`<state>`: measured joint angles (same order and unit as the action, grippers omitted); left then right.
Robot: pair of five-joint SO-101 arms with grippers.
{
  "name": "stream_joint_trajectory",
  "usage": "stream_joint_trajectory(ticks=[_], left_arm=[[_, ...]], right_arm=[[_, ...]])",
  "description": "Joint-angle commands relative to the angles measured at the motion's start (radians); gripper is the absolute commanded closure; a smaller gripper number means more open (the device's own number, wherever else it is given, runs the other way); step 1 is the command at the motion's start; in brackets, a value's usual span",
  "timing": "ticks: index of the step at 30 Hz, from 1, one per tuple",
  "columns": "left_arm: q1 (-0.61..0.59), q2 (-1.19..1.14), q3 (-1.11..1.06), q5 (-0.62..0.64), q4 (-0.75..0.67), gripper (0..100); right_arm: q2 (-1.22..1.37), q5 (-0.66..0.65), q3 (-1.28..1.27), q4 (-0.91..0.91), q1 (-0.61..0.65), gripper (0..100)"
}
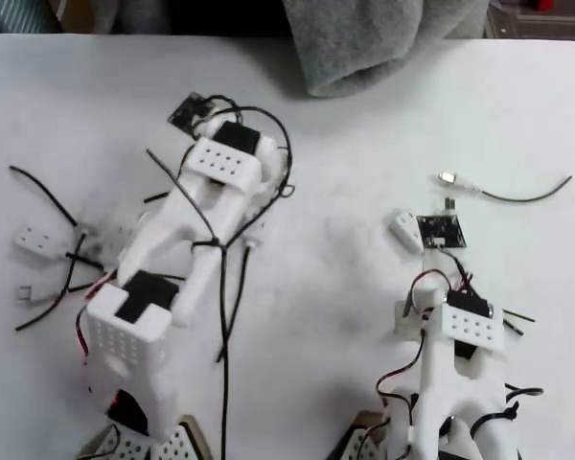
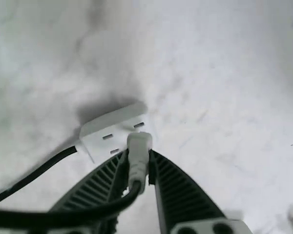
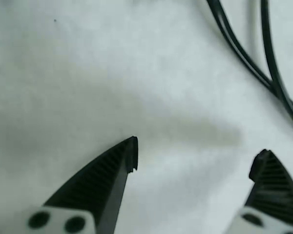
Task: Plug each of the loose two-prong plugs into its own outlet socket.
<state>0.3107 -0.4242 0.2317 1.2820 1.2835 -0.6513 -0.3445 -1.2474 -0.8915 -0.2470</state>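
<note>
No text, number or sign can be read anywhere. The small dark square circuit board (image 1: 442, 231) toward the table's right edge carries pale marks too small to make out. So does the second dark board (image 1: 186, 112), nearer the far edge.

Left arm (image 1: 177, 244): stretched from near-left base diagonally toward far centre, long reach. Left wrist (image 1: 225, 161) at far end of that reach, pitched downward. Left gripper (image 2: 137, 156): ribbed black fingers (image 2: 185, 195) drawn close together, tips clamping white plug (image 2: 138, 141). Right arm (image 1: 441, 393): drawn back at near right, short reach. Right wrist (image 1: 471, 324) sits close to own base. Right gripper (image 3: 196, 152): jaws spread wide, tips pointing down. Arms well apart.
</note>
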Motion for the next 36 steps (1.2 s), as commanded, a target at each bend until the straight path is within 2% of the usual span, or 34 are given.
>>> stream_joint_trajectory(ticks=[1, 14, 30, 36], left_arm=[[0.004, 0.002, 0.000, 0.008, -0.014, 98], [-0.045, -0.021, 0.002, 0.057, -0.015, 98], [-0.036, -0.028, 0.028, 0.094, -0.029, 98], [0.005, -0.021, 0.029, 0.095, -0.029, 98]], right_arm=[[0.010, 0.008, 0.017, 0.012, -0.005, 63.7], [0.012, 0.008, 0.017, 0.012, -0.004, 63.7], [0.012, 0.008, 0.018, 0.012, -0.004, 63.7], [0.012, 0.008, 0.018, 0.012, -0.004, 63.7]])
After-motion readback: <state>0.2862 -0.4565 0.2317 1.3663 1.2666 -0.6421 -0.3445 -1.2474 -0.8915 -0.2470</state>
